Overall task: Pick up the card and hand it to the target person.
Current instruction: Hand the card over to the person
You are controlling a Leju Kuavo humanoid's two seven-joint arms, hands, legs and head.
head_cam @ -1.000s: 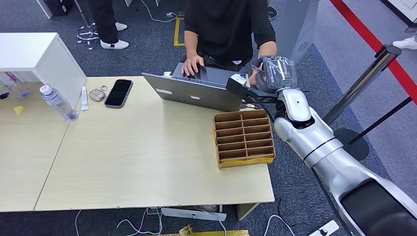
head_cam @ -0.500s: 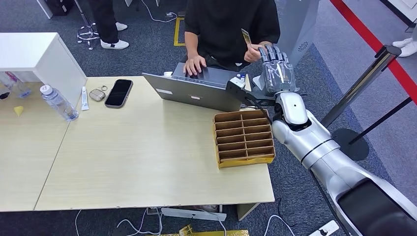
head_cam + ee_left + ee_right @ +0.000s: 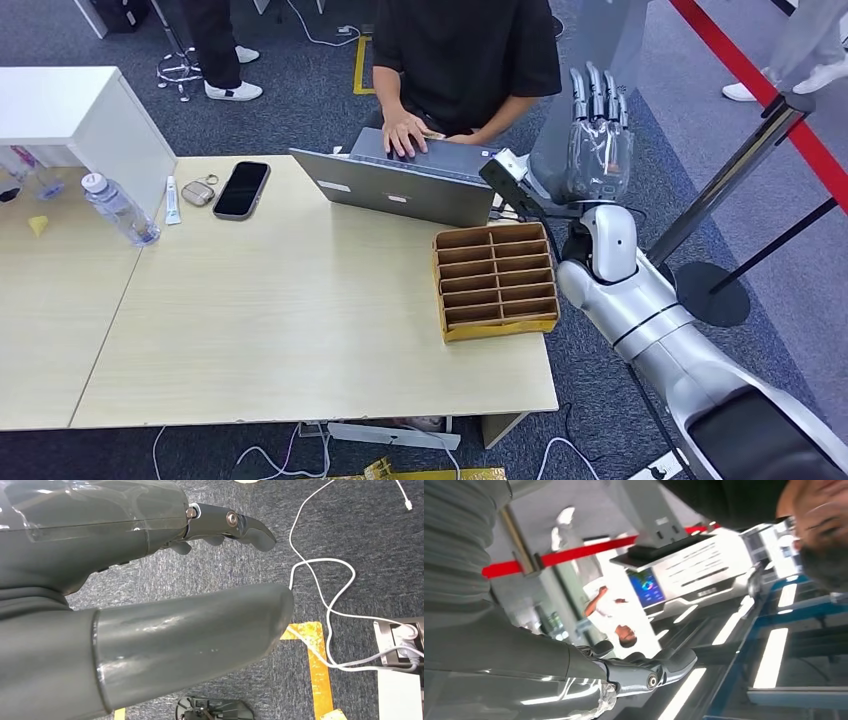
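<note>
My right hand is raised beside the table's far right corner, fingers straight up and spread, holding nothing. In the right wrist view its fingers are bare as well. The person in a black shirt sits behind the laptop with both hands down at its keyboard. A small tan edge shows by those hands; I cannot tell whether it is the card. My left hand hangs over the carpet, thumb and fingers apart, with nothing in it.
A cardboard divider box stands at the table's right edge, just left of my right forearm. A phone, keys, a bottle and a white box lie at the left. A stanchion post stands to the right. Cables run over the floor.
The person took the card from my right hand, lifted it, then brought that arm down to the laptop. My right hand uncurled its fingers and rose higher.
</note>
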